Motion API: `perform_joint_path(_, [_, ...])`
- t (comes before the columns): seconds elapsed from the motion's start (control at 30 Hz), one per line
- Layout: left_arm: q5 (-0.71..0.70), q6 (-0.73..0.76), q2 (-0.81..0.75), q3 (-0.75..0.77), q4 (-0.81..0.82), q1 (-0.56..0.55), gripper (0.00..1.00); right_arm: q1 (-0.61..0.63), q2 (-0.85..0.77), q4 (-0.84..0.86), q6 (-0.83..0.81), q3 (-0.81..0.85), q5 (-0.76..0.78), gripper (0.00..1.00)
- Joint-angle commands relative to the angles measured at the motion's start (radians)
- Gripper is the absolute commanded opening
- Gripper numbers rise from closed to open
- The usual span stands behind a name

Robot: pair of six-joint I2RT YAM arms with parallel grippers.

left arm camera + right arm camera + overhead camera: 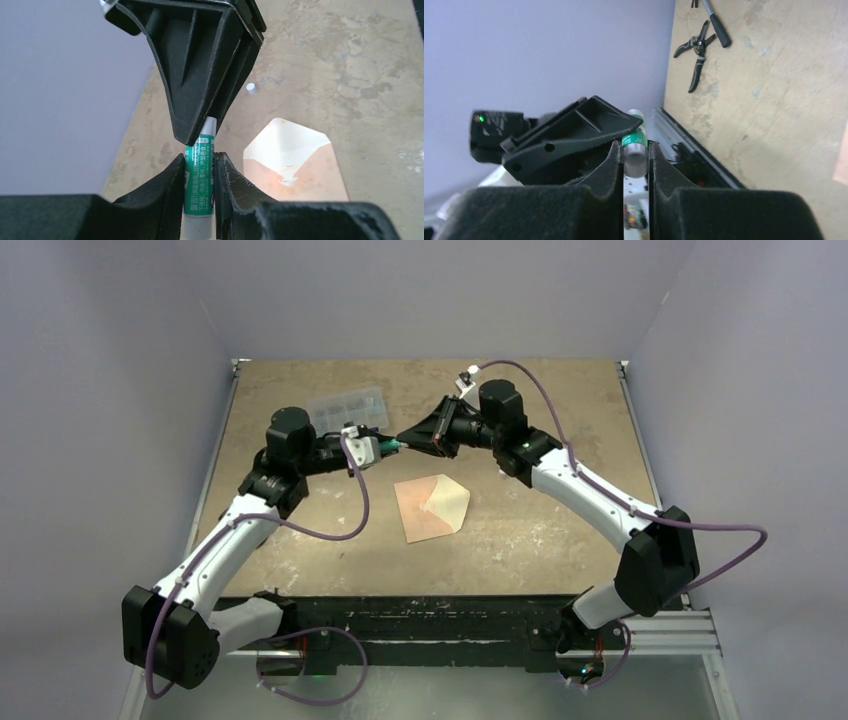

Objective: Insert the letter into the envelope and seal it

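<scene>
With left claw (200, 167), pinching a green-labelled glue stick (201, 192) by its body, fingers pressed flat on either side of the tube. With right claw (634, 152), reaching for the same stick at its white cap (634, 165), fingers opening at that end. Holding the stick raised above the table (540, 540), between the two claws, which are meeting tip to tip over the far half of the board. Reaching in from the left with one arm and from the right with the other, both wrists turned inward towards each other.

Leaving the envelope (418, 518) lying flat on the table, nearer the arm bases than the claws are, apart from both and roughly midway between the arms. Showing its flap (450, 498) folded open towards the right, pale cream inner face up, with the salmon body on the left.

Sharing the far left of the table with a clear plastic box (348, 408), just beyond the left wrist. Catching, from the right wrist camera, black-handled pliers (696, 52) lying on bare board, well apart from the claws.
</scene>
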Motion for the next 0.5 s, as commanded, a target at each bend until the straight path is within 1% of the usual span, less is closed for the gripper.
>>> perform_joint_path(0.0, [-0.14,0.153,0.01,0.04,0.076,0.006,0.0,0.005,-0.057,0.032,0.278,-0.023,0.059,0.0])
perform_joint_path(0.03, [-0.15,0.114,0.021,0.064,0.048,0.006,0.0,0.006,-0.065,0.033,0.206,0.0,0.097,0.14])
perform_joint_path(0.07, [-0.155,0.05,0.031,0.089,0.024,0.006,0.0,0.006,-0.069,0.047,0.111,0.026,0.115,0.35])
perform_joint_path(0.1, [-0.159,-0.037,0.043,0.114,0.017,0.006,0.0,0.006,-0.071,0.063,-0.003,0.05,0.106,0.53])
perform_joint_path(0.13, [-0.148,-0.146,0.05,0.126,0.028,0.006,0.0,0.006,-0.074,0.044,-0.126,0.069,0.084,0.68])
perform_joint_path(0.17, [-0.116,-0.231,0.052,0.136,0.026,0.006,0.0,0.005,-0.088,0.019,-0.231,0.073,0.075,0.78])
perform_joint_path(0.23, [-0.039,-0.388,0.047,0.139,0.054,0.006,0.0,0.004,-0.139,0.031,-0.409,0.022,0.08,0.87])
perform_joint_path(0.27, [-0.021,-0.461,0.04,0.138,0.068,0.006,0.0,0.002,-0.169,0.067,-0.477,-0.02,0.071,0.89])
perform_joint_path(0.33, [-0.014,-0.628,0.028,0.13,0.095,0.006,0.0,0.001,-0.223,0.126,-0.607,-0.097,0.008,0.9])
perform_joint_path(0.37, [-0.014,-0.684,0.027,0.134,0.09,0.006,0.0,0.002,-0.241,0.133,-0.659,-0.111,-0.016,0.9])
perform_joint_path(0.4, [-0.012,-0.722,0.029,0.145,0.07,0.006,0.0,0.002,-0.253,0.133,-0.692,-0.115,-0.033,0.9])
perform_joint_path(0.47, [0.039,-0.758,0.04,0.166,0.027,0.006,0.0,0.001,-0.263,0.106,-0.733,-0.099,-0.037,0.88])
